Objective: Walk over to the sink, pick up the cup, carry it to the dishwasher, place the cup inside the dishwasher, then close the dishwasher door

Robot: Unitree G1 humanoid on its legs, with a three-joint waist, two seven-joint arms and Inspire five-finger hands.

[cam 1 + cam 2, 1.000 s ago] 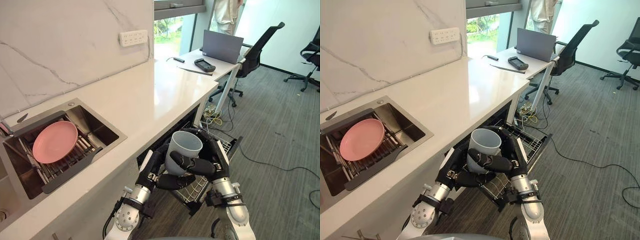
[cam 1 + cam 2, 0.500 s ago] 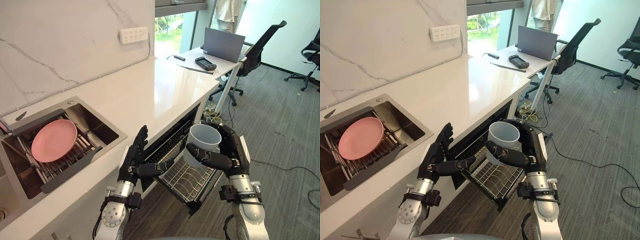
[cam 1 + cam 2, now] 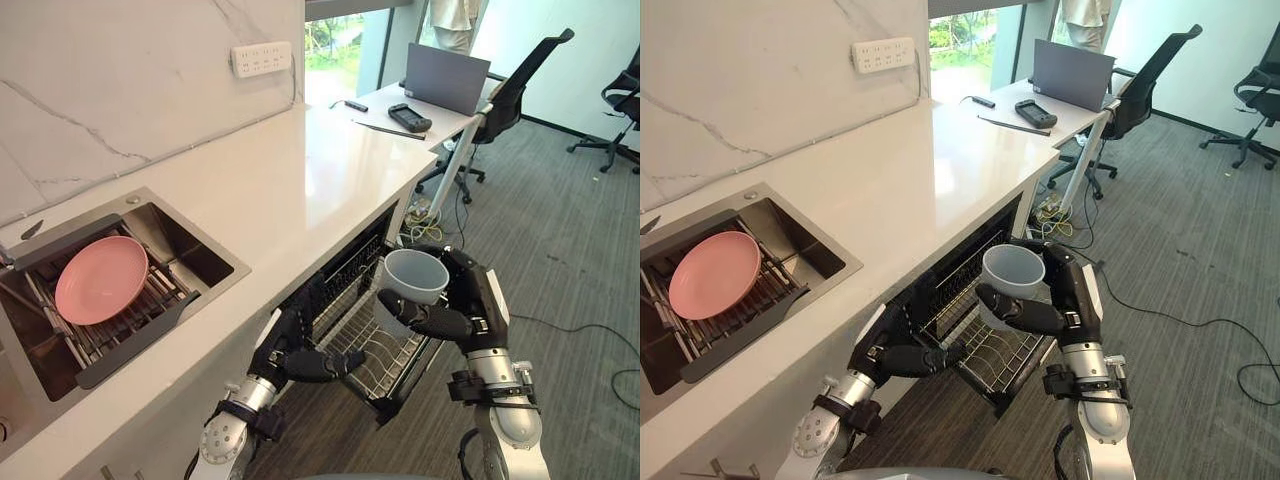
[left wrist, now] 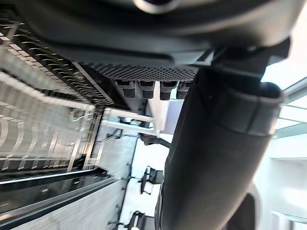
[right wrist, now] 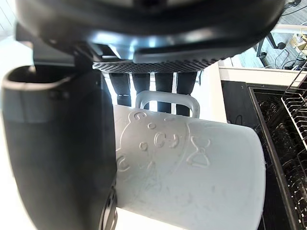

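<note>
Grey cup [image 3: 412,282] clasped in right hand [image 3: 470,308] above the open dishwasher rack [image 3: 378,352]: apparently the placing step; next, lower it in; left hand [image 3: 292,360] beside rack, grip unclear.

You'll find no word, number or sign you can read here. The grey cup [image 5: 192,167], held in your right hand [image 5: 57,143], carries only raised shapes on its side: curls, dots and a bow, none forming letters. Any print on the wall socket strip [image 3: 262,58] above the counter [image 3: 300,190] is too small to tell.
</note>
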